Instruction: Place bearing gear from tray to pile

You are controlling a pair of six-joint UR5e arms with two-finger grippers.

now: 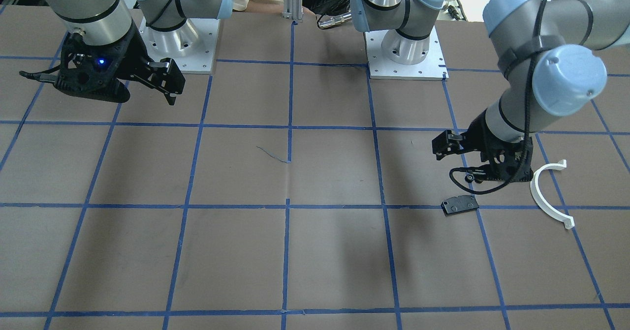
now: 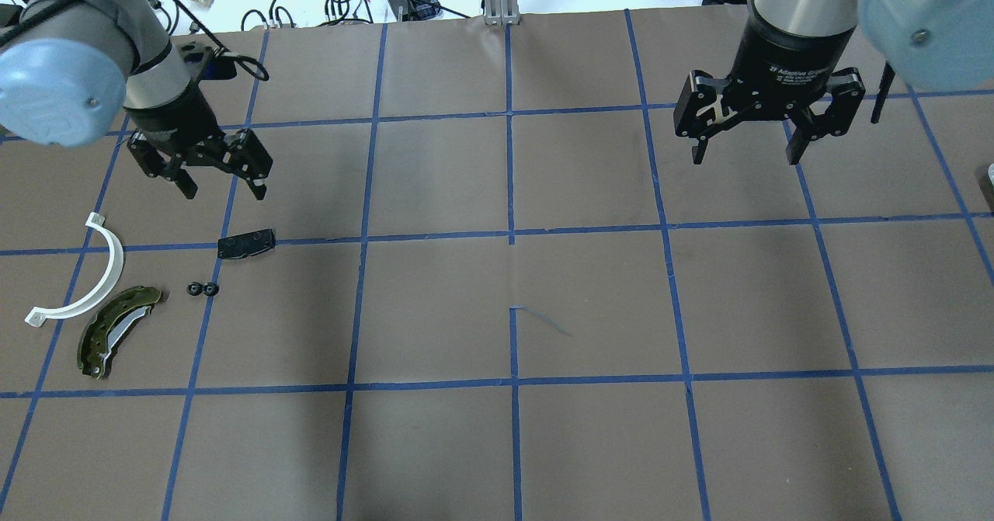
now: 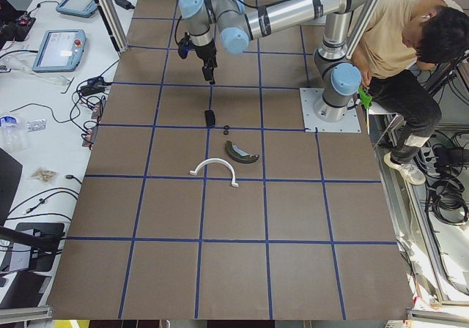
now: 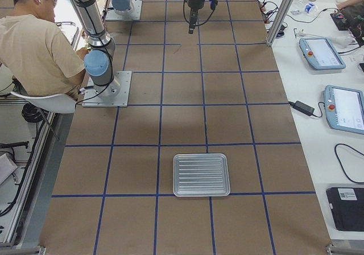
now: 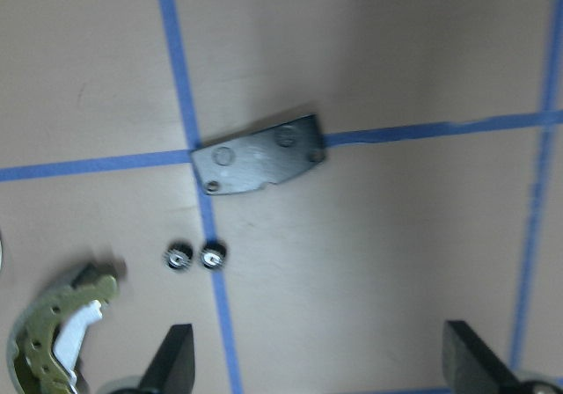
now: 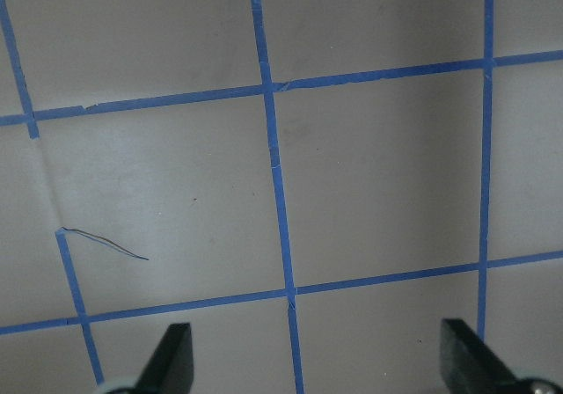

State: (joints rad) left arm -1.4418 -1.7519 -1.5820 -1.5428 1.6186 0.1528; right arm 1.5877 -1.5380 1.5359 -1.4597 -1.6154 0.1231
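Note:
Two small black bearing gears [image 2: 202,289] lie side by side on the table, between the flat black pad [image 2: 246,243] and the olive-green brake shoe [image 2: 116,331]. The white half-ring [image 2: 85,280] lies just left of them. In the left wrist view the gears [image 5: 195,256] sit below the pad [image 5: 259,159]. My left gripper [image 2: 221,187] is open and empty, raised just beyond the pad. My right gripper [image 2: 745,152] is open and empty, high over the far right of the table. The silver tray [image 4: 201,175] shows only in the exterior right view and holds nothing.
The table is brown paper with a blue tape grid. The two arm bases [image 1: 179,45] stand on white plates at the robot's edge. A seated person [image 3: 399,42] is behind the robot. Cables and tablets [image 4: 341,107] lie on the side benches.

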